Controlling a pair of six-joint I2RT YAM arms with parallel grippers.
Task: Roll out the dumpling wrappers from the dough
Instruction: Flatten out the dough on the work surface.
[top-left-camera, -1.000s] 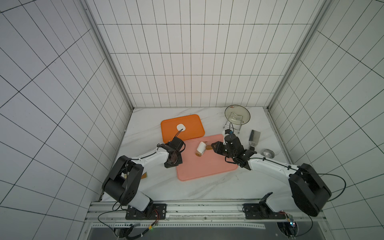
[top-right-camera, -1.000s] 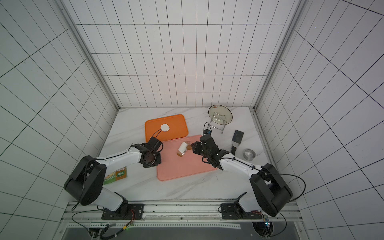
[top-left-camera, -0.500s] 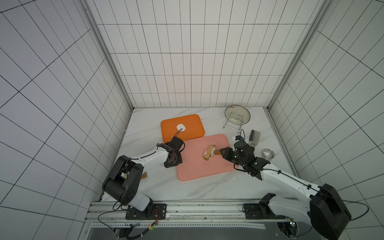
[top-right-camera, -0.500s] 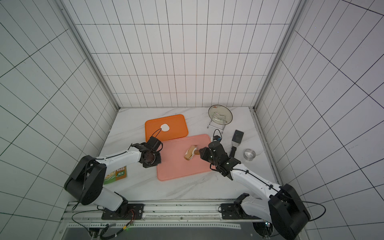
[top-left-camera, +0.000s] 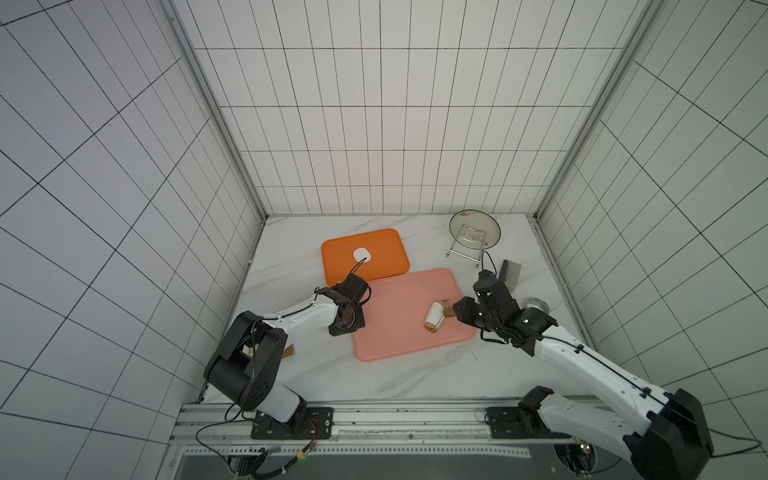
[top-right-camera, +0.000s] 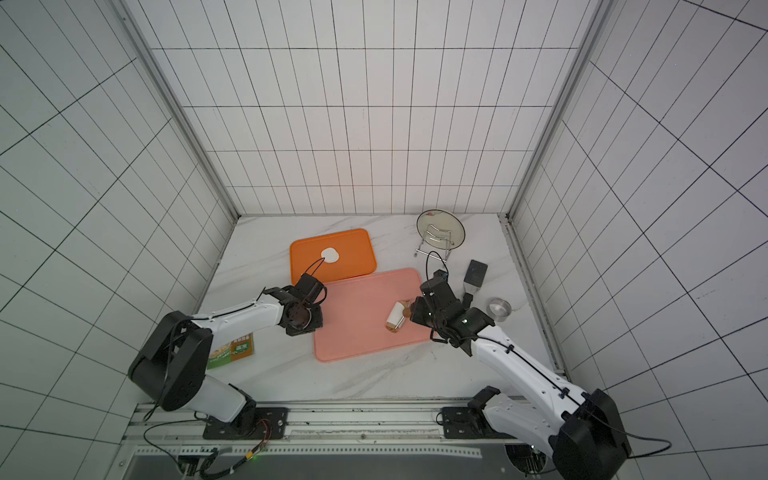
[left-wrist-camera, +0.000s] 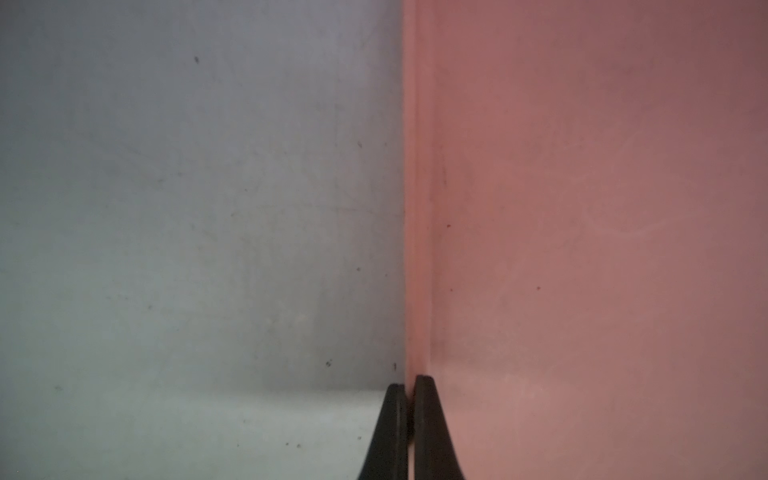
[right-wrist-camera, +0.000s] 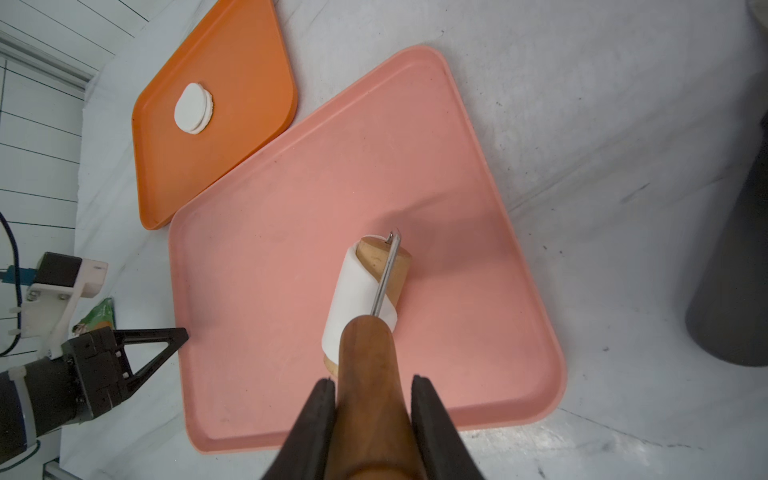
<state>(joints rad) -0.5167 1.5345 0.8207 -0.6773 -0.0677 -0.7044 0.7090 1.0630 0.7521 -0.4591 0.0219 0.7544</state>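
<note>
- Right gripper (right-wrist-camera: 374, 384) is clamped on the wooden handle (right-wrist-camera: 365, 357) of the roller (right-wrist-camera: 384, 266), over the right half of the pink tray (right-wrist-camera: 291, 232)
- dough (right-wrist-camera: 353, 299) is wrapped around the roller as a thin sheet
- Left gripper (left-wrist-camera: 409, 384), jaws together, sits at the pink tray's left edge; bare pink surface lies between it and the roller
- dumpling wrappers (right-wrist-camera: 192, 109) lie stacked on the orange tray (right-wrist-camera: 232, 166), just beside the pink tray's far edge

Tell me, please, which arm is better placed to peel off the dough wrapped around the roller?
Probably the left. The right end effector is shut on the roller handle, so it is occupied; the left end effector, shut at the pink tray rim, carries no tool and points down at the rim, to the left of the dough.
</note>
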